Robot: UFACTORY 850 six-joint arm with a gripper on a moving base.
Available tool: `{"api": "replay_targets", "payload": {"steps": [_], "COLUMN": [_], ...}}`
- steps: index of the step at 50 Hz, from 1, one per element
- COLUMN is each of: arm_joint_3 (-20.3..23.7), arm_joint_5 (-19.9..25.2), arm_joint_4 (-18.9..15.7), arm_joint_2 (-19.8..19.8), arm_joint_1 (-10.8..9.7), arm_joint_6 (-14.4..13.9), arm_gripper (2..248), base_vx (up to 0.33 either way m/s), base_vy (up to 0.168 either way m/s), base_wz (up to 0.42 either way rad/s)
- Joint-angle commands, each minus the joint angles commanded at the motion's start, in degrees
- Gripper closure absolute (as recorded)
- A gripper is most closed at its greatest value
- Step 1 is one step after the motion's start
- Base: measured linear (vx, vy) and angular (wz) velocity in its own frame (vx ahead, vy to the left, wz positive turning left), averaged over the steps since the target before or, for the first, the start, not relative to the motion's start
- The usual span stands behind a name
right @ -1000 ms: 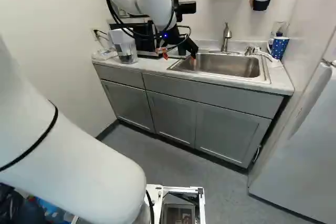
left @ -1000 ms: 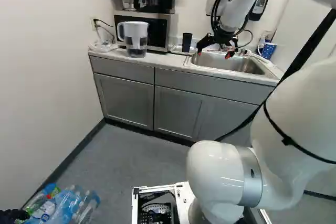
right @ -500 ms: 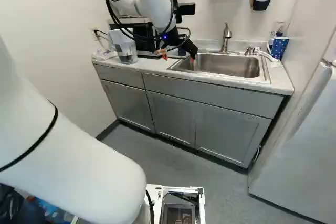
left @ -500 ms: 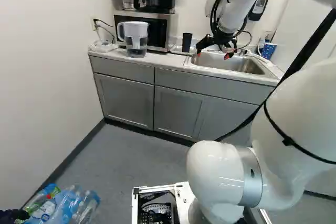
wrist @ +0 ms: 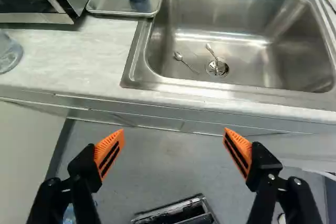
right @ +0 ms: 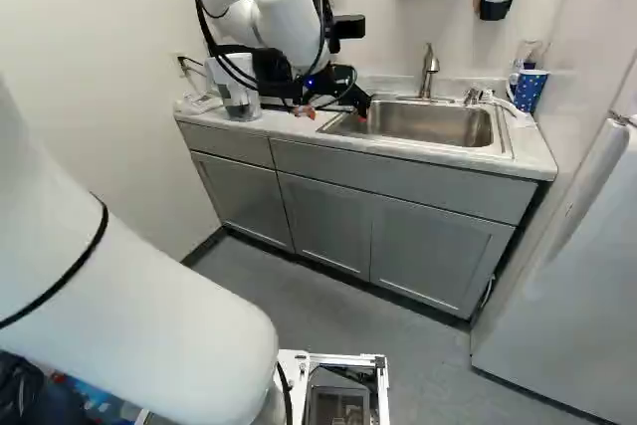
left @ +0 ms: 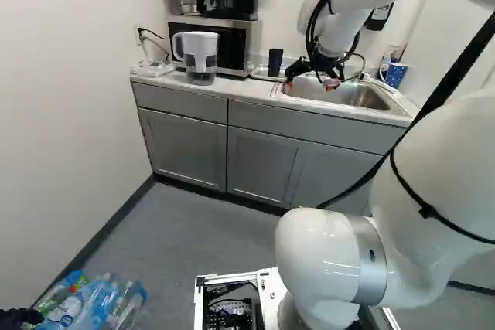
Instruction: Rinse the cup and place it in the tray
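Since the earlier frames, the arm point(left: 336, 32) has been shifted slightly toward the left end of the counter point(left: 220, 90) and lowered a little, and the gripper point(left: 309, 84) has been carried with it. In the left base view it is seen near the sink's left edge. By the wrist view, the gripper point(wrist: 174, 132) is spread wide, with its orange pads point(wrist: 109, 150) well apart and nothing held between them.

The dark cup point(left: 275, 62) is seen upright in the tray point(wrist: 122, 13), between the microwave point(left: 232, 45) and the sink point(right: 423, 126). In the wrist view its foot is placed near the tray's front corner on the sink side. Cup and tray are shown in the left base view too, but in the right base view they are hidden behind the arm. The faucet point(right: 429, 72), behind the sink's back edge, is shown plainly by the right base view, yet is largely covered by the arm in the left one. Only in the wrist view can two spoons be made out in the sink: one point(wrist: 211, 52) is laid onto the drain point(wrist: 217, 67), the other point(wrist: 186, 62) just beside it.
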Motion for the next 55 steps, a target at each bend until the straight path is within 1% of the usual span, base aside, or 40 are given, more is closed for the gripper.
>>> {"api": "replay_targets", "payload": {"steps": [14, 28, 38, 55], "arm_joint_3": [3.36, 7.53, 11.01, 17.96], "arm_joint_5": [5.18, 11.61, 16.98, 27.7], "arm_joint_4": [0.0, -0.01, -0.02, -0.03], "arm_joint_2": [0.4, 0.9, 1.31, 2.15], "arm_joint_1": [1.08, 2.43, 3.56, 5.8], "arm_joint_6": [0.0, -0.01, -0.01, -0.02], "arm_gripper": [3, 3, 3, 3], "base_vx": [0.0, 0.0, 0.0, 0.0], "base_vy": [0.0, 0.0, 0.0, 0.0], "base_wz": [0.0, 0.0, 0.0, 0.0]}}
